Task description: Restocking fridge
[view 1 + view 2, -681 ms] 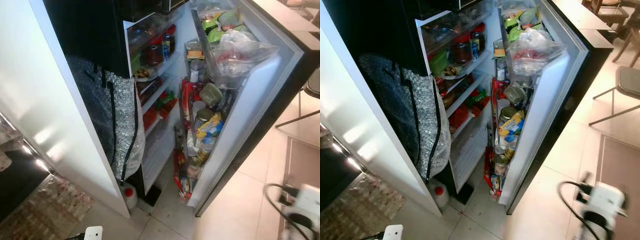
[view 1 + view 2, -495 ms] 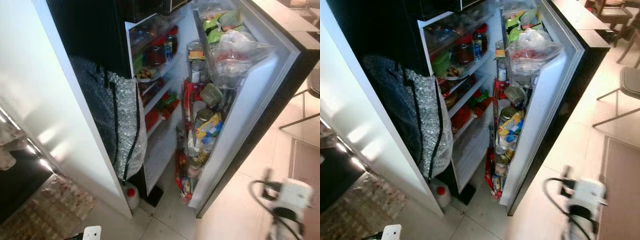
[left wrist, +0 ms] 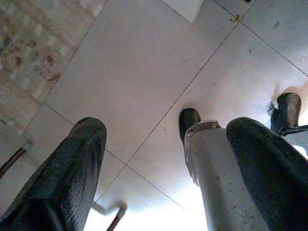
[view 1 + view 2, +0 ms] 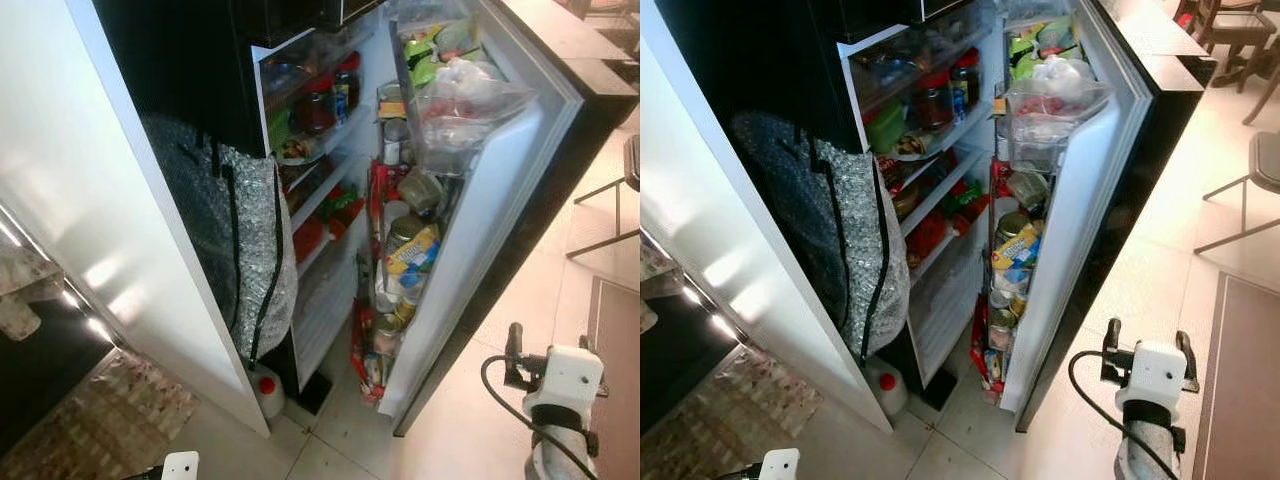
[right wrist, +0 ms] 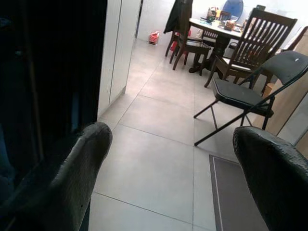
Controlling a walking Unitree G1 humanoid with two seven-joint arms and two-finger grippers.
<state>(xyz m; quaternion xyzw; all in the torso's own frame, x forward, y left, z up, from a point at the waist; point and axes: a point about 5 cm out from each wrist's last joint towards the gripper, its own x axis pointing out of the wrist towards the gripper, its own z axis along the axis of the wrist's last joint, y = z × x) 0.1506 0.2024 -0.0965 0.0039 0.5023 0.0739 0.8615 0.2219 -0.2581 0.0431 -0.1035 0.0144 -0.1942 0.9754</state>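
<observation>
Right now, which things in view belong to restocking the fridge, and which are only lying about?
For the job:
open white fridge door
packed door racks
white inner shelves
right gripper, open, empty

Lying about:
silver quilted bag
red-capped white jug
black folding chair
patterned rug

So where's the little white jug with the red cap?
The white jug with the red cap stands on the floor at the foot of the open fridge, just below the silver insulated bag hanging on the robot's left.
</observation>
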